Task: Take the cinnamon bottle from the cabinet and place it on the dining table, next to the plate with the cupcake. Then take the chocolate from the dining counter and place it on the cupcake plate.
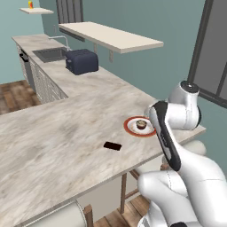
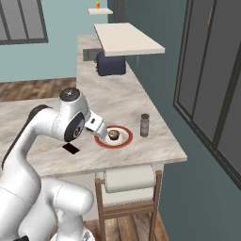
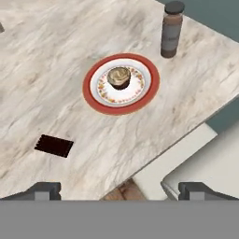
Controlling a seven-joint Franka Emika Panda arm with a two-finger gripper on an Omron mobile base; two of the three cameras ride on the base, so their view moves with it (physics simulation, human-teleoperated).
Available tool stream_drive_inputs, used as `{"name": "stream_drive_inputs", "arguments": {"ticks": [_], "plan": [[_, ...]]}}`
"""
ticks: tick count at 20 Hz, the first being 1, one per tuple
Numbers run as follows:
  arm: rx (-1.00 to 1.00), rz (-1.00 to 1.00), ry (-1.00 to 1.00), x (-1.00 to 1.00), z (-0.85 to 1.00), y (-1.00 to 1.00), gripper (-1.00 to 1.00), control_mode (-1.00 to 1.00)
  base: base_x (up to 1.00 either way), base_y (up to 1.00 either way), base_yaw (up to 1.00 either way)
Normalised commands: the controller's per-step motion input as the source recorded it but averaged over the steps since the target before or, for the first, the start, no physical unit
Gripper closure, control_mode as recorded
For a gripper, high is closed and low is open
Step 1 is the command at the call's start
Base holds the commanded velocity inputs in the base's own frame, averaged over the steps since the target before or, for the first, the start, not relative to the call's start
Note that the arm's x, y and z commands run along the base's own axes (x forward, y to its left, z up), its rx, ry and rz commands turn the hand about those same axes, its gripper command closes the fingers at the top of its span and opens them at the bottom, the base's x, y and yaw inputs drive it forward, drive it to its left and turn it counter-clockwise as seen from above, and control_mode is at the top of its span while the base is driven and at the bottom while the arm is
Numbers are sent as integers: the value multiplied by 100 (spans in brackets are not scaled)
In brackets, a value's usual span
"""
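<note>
The cinnamon bottle (image 2: 145, 125) (image 3: 172, 29) stands upright on the dining table (image 1: 66, 133) (image 2: 117, 99), just beside the red-rimmed plate (image 1: 131, 129) (image 2: 127, 140) (image 3: 93, 98). The cupcake (image 1: 141, 124) (image 2: 113, 135) (image 3: 119, 77) sits in the plate's middle. The chocolate (image 1: 112, 146) (image 2: 71, 148) (image 3: 54, 145) lies flat on the dining counter, a short way from the plate on the side away from the bottle. My gripper (image 3: 121, 190) hovers open and empty above the table's near edge, looking down at the plate. The cabinet (image 1: 111, 36) (image 2: 127, 40) shelf is bare.
A dark blue toaster (image 1: 82, 61) (image 2: 111, 64) stands further back on the counter, with a sink (image 1: 49, 54) beyond it. A yellow cup (image 1: 30, 4) (image 2: 98, 4) sits on a small far shelf. A stool (image 2: 129, 179) is tucked under the table edge. Dark windows line the right wall.
</note>
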Motion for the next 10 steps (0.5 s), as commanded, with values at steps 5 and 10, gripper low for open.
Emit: {"name": "stream_drive_inputs", "arguments": {"ticks": [5,10], "plan": [[-4,28,30,1,-5,72,-100,-100,0,0,0],[-15,48,21,-10,-14,55,-100,-100,0,0,0]]}}
